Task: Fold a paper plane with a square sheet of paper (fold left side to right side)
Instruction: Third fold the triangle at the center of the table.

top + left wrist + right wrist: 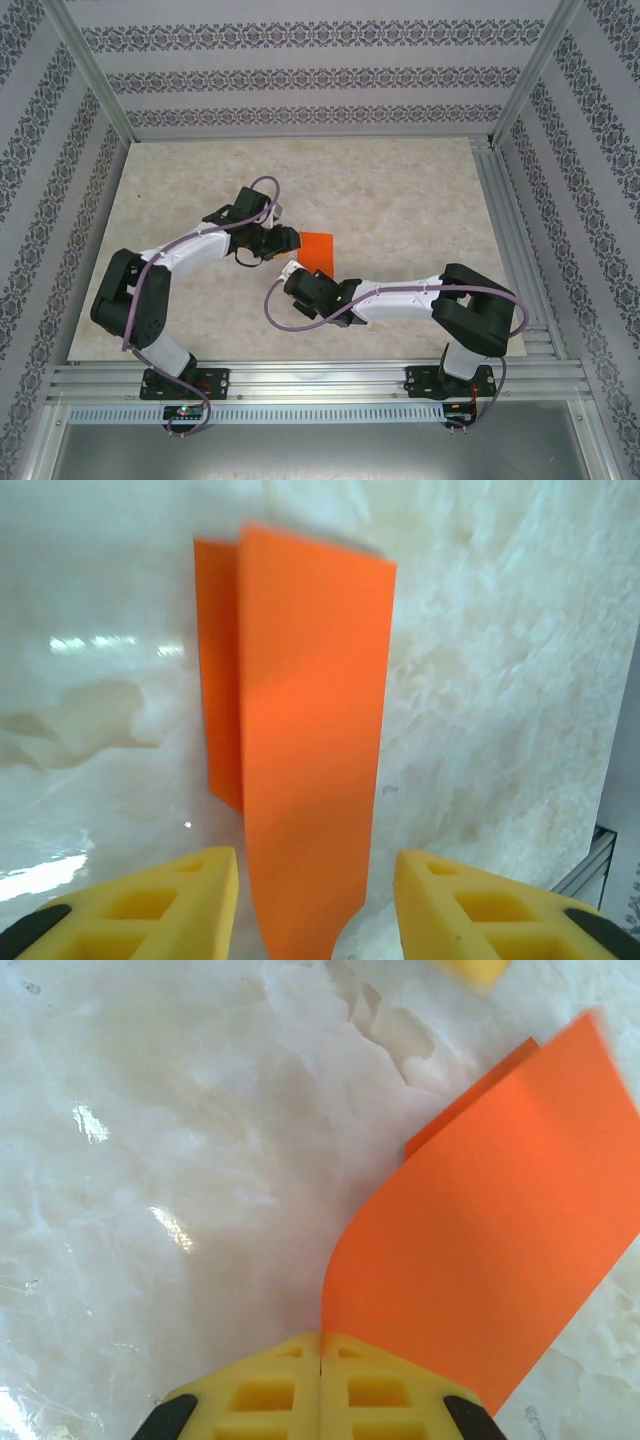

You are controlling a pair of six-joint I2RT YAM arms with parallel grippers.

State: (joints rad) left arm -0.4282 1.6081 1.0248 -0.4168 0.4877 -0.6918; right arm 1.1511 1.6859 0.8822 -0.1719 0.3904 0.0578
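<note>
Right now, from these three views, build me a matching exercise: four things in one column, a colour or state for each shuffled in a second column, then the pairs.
Column one
1. left gripper
2. right gripper
3. square sheet of paper
4. table

Column two
A. pale and marbled
B. fingers pressed together, pinching an orange edge
C. bright orange, one side lifted and curled
D. fingers standing apart

Pairs: 1-D, 2-B, 3-C, 4-A

square sheet of paper (316,252): plain bright orange
desk (400,190): cream, marbled with pale beige veins
walls (300,60): white, banded with dark floral strips
jaws: yellow, black at the outer corners
left arm (180,255), right arm (400,297): black and white
cables (270,300): purple
</note>
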